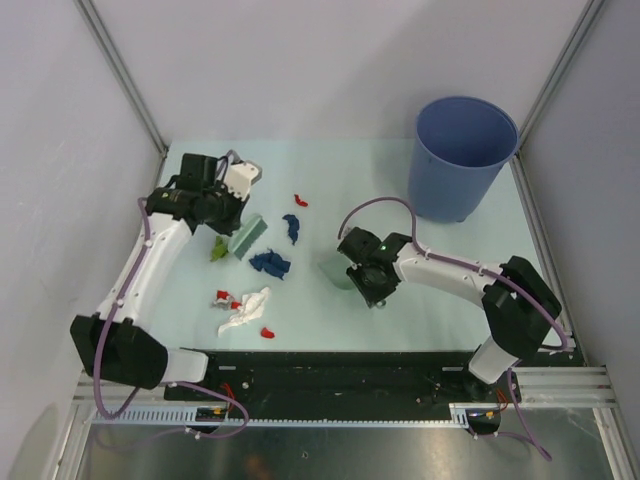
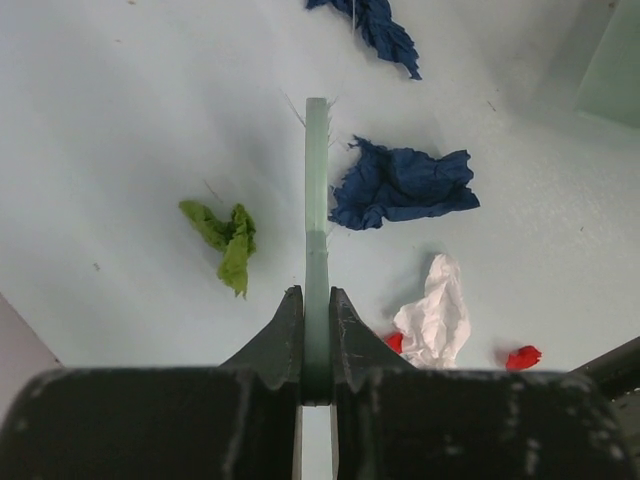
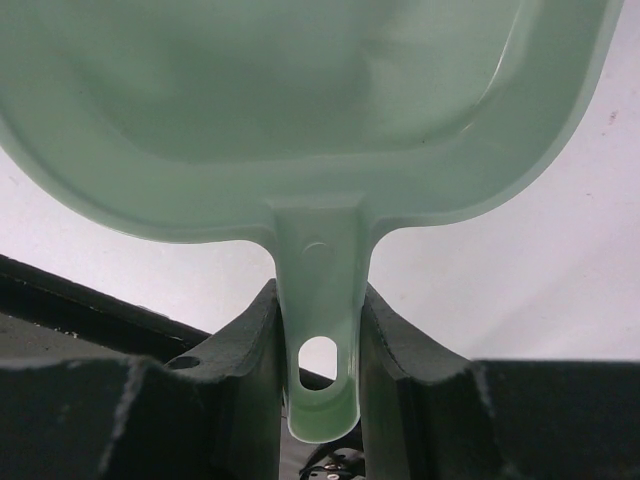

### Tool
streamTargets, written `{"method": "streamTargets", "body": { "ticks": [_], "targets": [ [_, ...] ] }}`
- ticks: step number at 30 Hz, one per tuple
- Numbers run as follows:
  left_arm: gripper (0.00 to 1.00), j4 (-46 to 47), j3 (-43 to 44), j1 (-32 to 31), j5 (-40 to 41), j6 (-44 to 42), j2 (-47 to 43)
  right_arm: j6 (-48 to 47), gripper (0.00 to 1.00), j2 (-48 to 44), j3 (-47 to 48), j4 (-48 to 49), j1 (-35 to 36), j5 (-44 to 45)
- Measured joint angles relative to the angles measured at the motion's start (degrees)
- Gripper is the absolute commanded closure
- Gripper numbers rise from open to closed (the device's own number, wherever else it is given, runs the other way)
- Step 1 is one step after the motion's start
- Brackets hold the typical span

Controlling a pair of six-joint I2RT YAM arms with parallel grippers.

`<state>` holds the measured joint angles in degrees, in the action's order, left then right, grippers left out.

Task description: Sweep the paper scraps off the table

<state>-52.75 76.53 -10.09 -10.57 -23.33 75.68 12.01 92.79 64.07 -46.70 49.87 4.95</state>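
Paper scraps point(image 1: 270, 263) lie right and near of the left gripper point(image 2: 316, 305), clamped on a brush point(image 2: 316, 170); right gripper point(image 3: 318, 300), reaching left, clasps a dustpan point(image 3: 300, 120)

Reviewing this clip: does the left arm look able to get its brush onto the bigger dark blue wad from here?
Probably yes. The left gripper is shut on the brush, whose head lies right beside that dark blue wad, and nothing stands between them.

The dustpan point(image 3: 300, 120) runs off the top and left edges of the right wrist view. In the left wrist view, the top edge cuts a blue wad point(image 2: 378, 28), and a white crumple point(image 2: 435, 318) half hides a red piece point(image 2: 394, 342).
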Motion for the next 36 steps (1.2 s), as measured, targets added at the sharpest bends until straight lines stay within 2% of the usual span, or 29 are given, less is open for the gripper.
{"method": "streamTargets", "body": {
  "ticks": [5, 11, 15, 19, 24, 31, 36],
  "targets": [
    [1.0, -0.07, 1.4, -3.41, 1.27, 1.09, 5.9, -0.04, 1.0, 1.05, 0.0, 0.42, 0.66, 0.22],
    [1.0, 1.33, 9.07, -5.01, 3.32, 2.69, 13.66, 0.07, 1.0, 5.29, 0.04, -1.66, 2.36, 3.26],
    [1.0, 2.51, 13.18, -6.34, 3.87, 3.45, 16.0, 0.52, 1.0, 4.81, 0.04, -3.89, 2.32, 5.38],
    [1.0, 2.6, 17.11, -13.05, 2.97, 3.54, 17.51, -0.55, 1.0, 3.74, 0.04, -5.29, -0.66, 6.23],
    [1.0, 4.02, 26.69, -21.0, 2.99, 4.61, 26.62, -4.28, 1.0, 3.63, 0.04, -3.67, -5.7, 5.79],
    [1.0, 4.9, 39.12, -23.04, 8.72, 5.18, 42.8, -7.93, 1.0, 4.07, 0.07, -0.11, -11.52, 5.73],
    [1.0, 5.05, 40.65, -23.34, 7.23, 5.4, 46.38, -10.43, 1.0, 8.79, 1.22, 2.45, -11.52, 6.27]
  ]
}}
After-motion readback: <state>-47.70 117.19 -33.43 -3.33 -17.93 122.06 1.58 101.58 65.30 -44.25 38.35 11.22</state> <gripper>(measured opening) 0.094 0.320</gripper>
